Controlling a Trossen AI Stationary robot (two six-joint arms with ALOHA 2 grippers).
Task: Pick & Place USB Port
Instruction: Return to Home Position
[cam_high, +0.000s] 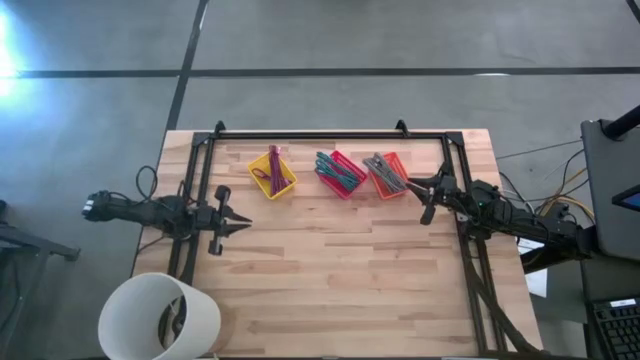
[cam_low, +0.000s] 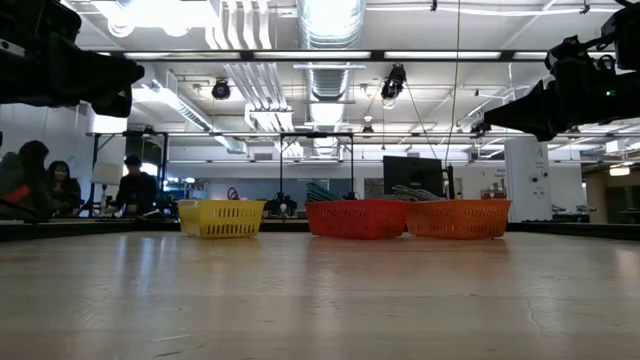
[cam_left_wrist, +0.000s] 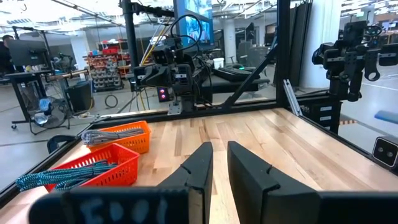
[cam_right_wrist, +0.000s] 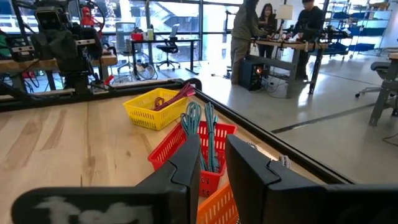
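Closest to the lens, my left pincer (cam_left_wrist: 218, 147) shows its two dark fingers set narrow with nothing between them; it hovers over the left side of the counter (cam_high: 330, 280). My right pincer (cam_right_wrist: 212, 137) is equally narrow and empty, hanging just beside the orange bin (cam_low: 458, 218). That bin holds the black white USB cables (cam_high: 381, 168), heaped inside. Next to it, the red bin (cam_low: 355, 218) carries teal cables (cam_high: 335, 170). The yellow bin (cam_low: 222, 218), a little apart, holds purple cables (cam_high: 272, 168). All three bins sit in a row along the pale wood counter's back edge. A white bucket (cam_high: 160, 318) stands at the near left corner. Beyond the counter, people (cam_right_wrist: 246, 28) stand at desks in a workshop.
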